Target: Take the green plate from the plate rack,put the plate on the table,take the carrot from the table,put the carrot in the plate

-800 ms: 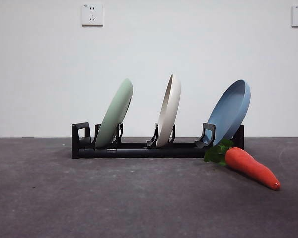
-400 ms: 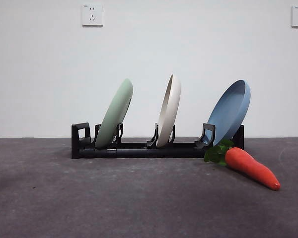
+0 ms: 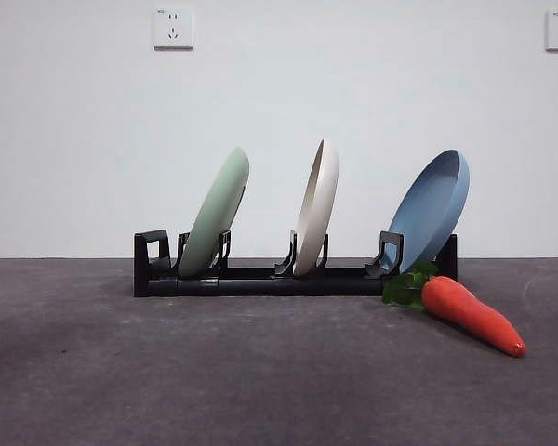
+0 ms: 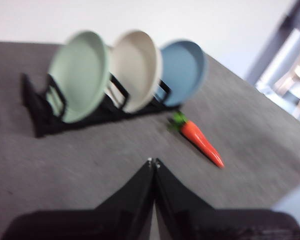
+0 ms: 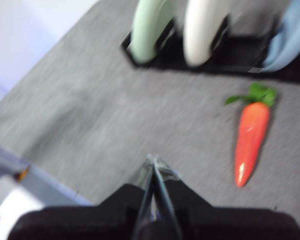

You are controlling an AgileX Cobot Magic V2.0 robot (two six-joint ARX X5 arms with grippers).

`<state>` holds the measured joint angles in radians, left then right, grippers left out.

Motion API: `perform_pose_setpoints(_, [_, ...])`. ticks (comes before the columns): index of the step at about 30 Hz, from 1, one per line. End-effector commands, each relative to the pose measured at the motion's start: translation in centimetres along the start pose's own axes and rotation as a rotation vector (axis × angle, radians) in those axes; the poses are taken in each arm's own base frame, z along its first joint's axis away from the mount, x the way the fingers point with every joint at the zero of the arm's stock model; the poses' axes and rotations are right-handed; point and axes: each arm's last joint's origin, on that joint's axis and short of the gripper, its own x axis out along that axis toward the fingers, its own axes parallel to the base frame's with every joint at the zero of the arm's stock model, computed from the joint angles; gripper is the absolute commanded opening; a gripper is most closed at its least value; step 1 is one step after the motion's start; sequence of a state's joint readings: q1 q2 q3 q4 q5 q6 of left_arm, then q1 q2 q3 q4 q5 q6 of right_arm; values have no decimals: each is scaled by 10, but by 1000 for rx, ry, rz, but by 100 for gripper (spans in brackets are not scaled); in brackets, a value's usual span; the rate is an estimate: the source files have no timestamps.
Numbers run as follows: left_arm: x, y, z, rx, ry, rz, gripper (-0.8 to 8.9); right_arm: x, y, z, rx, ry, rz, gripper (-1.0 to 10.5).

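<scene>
The green plate [image 3: 216, 210] stands on edge in the slot at one end of the black plate rack [image 3: 260, 276], leaning toward the cream-white plate [image 3: 317, 206] that occupies the middle slot; the blue plate [image 3: 431, 208] leans in the slot at the other end. The rack sits on the dark grey desk [image 3: 214, 381] in front of a white wall with two wall sockets [image 3: 172, 28] high up. The carrot [image 3: 470, 313] lies flat on the desk just beside the rack's blue-plate end, its green leaves close to the rack and its pointed tip aimed away from it. Neither arm appears in the front view. In the left wrist view the left end effector [image 4: 153, 162] hangs over bare desk, well apart from the rack and carrot, its jaws pressed together and holding nothing. The right end effector [image 5: 154, 161] likewise hovers above bare desk with its jaws together and empty, the carrot off to one side; both wrist pictures are blurred.
</scene>
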<state>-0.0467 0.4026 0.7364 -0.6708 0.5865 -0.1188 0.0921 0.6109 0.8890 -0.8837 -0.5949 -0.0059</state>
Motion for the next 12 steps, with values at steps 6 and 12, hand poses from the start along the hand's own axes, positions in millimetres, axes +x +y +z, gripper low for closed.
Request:
perform_pose_setpoints(6, [-8, -9, 10, 90, 126, -94, -8, 3, 1, 9, -63, 143, 123, -11])
perform_pose_setpoints(12, [-8, -9, 10, 85, 132, -88, 43, 4, 0, 10, -65, 133, 119, 15])
